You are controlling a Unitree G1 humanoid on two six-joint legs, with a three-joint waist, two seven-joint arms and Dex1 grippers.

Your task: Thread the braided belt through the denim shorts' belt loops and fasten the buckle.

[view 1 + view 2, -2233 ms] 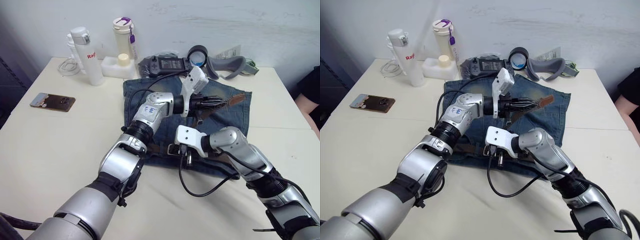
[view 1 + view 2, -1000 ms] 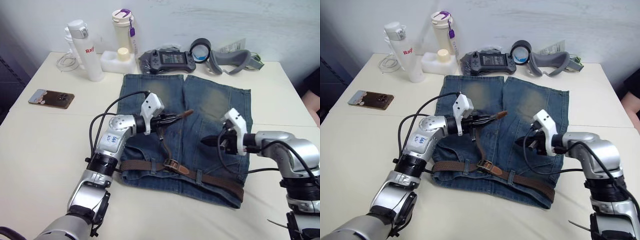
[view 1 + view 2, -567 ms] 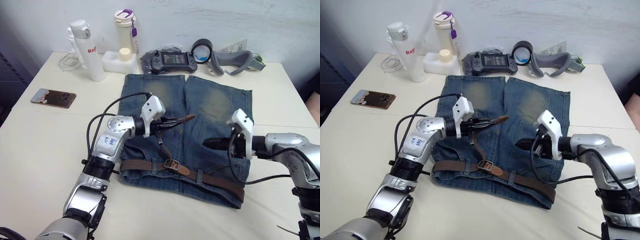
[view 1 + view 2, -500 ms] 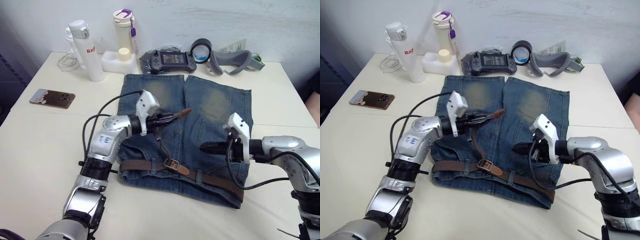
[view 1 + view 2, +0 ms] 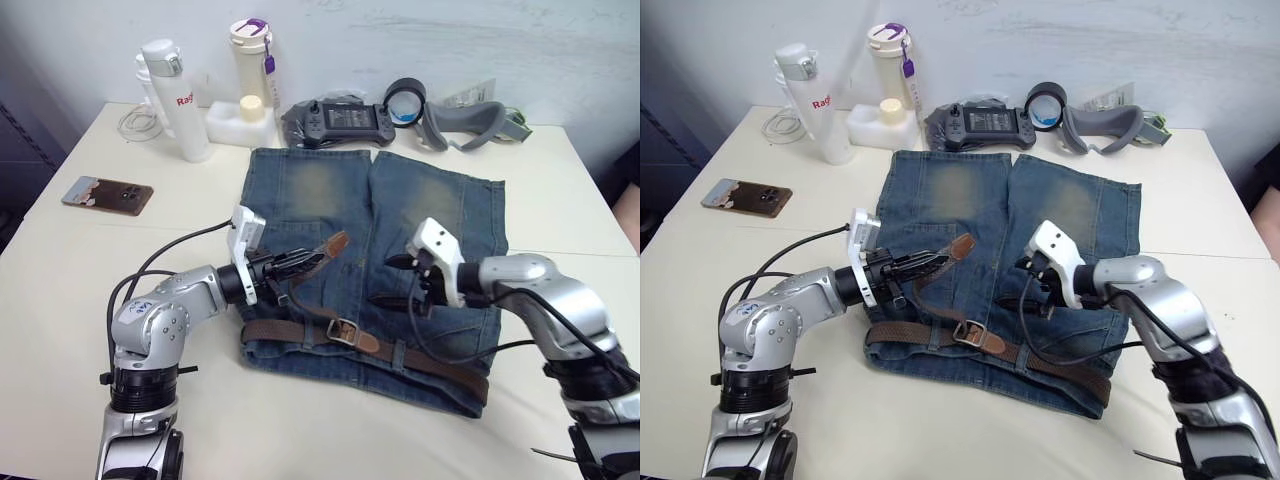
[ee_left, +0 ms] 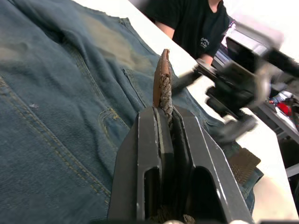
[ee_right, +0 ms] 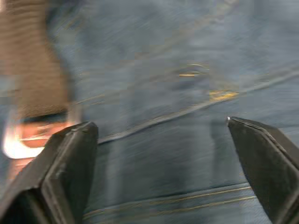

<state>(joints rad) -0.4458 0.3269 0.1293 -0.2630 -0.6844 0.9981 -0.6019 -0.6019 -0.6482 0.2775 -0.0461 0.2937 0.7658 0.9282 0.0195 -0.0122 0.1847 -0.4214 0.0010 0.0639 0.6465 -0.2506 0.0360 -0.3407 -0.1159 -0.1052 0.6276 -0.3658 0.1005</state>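
Belt tip held up for fastening

Left hand (image 5: 300,262) pinches the braided belt (image 5: 400,352) tip above the denim shorts (image 5: 440,215); right hand (image 5: 400,285) gapes open beside, ready to assist.

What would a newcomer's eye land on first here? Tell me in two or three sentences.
First, the blue denim shorts spread flat mid-table, with a brown belt running along the waistband at the near edge. Next, the left gripper, shut on the belt's tan tip and holding it above the denim. The right gripper hangs open over the shorts' right side.
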